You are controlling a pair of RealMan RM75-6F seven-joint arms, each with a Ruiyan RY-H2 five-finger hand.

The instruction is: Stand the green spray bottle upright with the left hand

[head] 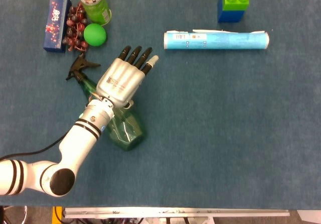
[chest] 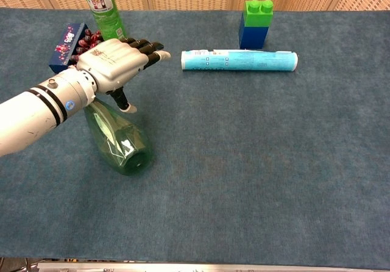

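Observation:
The green spray bottle (head: 124, 129) (chest: 122, 143) lies on its side on the blue cloth. Its black trigger head (head: 78, 69) points to the upper left and its base to the lower right. My left hand (head: 122, 80) (chest: 120, 60) hovers above the bottle's neck and upper body, palm down. The fingers are stretched out flat and apart, and they hold nothing. In the chest view the thumb (chest: 124, 100) hangs down beside the bottle's neck. My right hand is not visible in either view.
At the far left stand a green canister (head: 92, 0), a green ball (head: 94, 34), dark red grapes (head: 73, 27) and a blue box (head: 55, 16). A light blue tube (head: 216, 39) lies at the back centre, with a green and blue block (head: 233, 3) behind it.

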